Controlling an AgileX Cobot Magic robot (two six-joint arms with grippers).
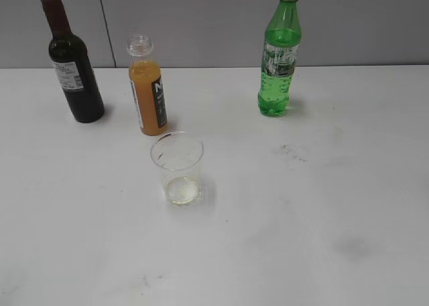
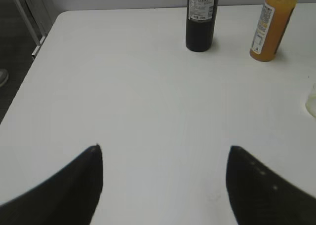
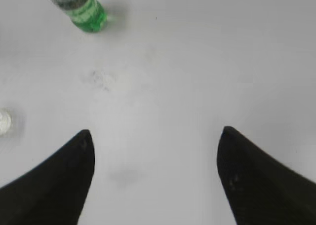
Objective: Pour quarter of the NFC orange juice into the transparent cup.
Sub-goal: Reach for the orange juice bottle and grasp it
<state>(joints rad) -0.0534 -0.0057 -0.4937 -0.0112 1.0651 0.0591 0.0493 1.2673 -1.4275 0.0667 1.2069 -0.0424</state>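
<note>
The NFC orange juice bottle stands upright on the white table, uncapped, with a black-and-white label; it also shows at the top right of the left wrist view. The transparent cup stands just in front of it, with a thin trace of liquid at its bottom; its edge shows in the left wrist view and the right wrist view. My left gripper is open and empty over bare table. My right gripper is open and empty too. Neither gripper shows in the exterior view.
A dark wine bottle stands at the back left, also in the left wrist view. A tall green bottle stands at the back right, also in the right wrist view. The table's left edge shows.
</note>
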